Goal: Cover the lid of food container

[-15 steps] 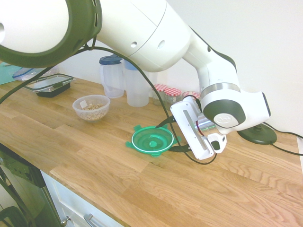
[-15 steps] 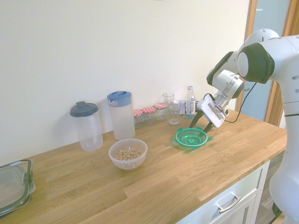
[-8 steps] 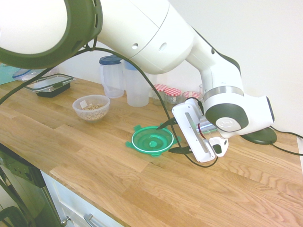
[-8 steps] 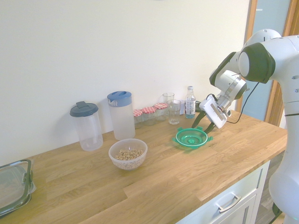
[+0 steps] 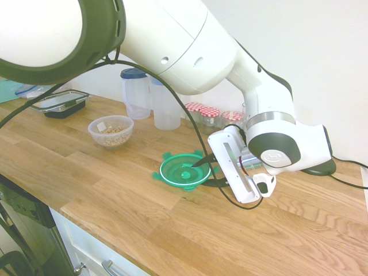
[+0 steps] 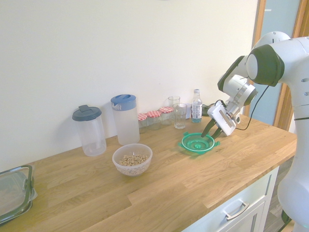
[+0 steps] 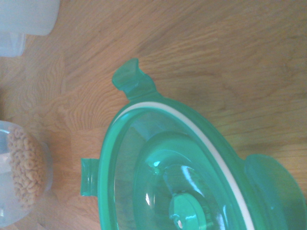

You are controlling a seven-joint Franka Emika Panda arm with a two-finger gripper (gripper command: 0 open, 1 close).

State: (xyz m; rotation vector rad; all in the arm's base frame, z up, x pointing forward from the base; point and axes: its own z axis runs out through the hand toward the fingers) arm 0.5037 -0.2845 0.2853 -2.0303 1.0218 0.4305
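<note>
The green translucent lid (image 5: 183,171) (image 6: 197,142) lies upturned on the wooden counter, and it fills the wrist view (image 7: 177,177) with its clip tabs showing. My gripper (image 5: 206,172) (image 6: 211,136) is down at the lid's edge nearest the arm. One finger is over the lid's inside and the other outside the rim, and a gap still shows between them. The food container (image 5: 111,131) (image 6: 132,159) (image 7: 24,172), a small clear bowl of beige cereal, stands apart from the lid further along the counter.
Two tall clear jugs (image 5: 133,92) (image 6: 124,118) stand by the wall behind the bowl. Red-capped jars (image 5: 201,112) (image 6: 153,118), a glass (image 6: 179,116) and a small bottle (image 6: 196,106) line the wall behind the lid. A rectangular black-rimmed box (image 5: 60,103) sits at the counter's far end.
The gripper has dropped lower and closer onto the lid's rim, and its fingers have drawn nearer together. The lid and the bowl have not moved.
</note>
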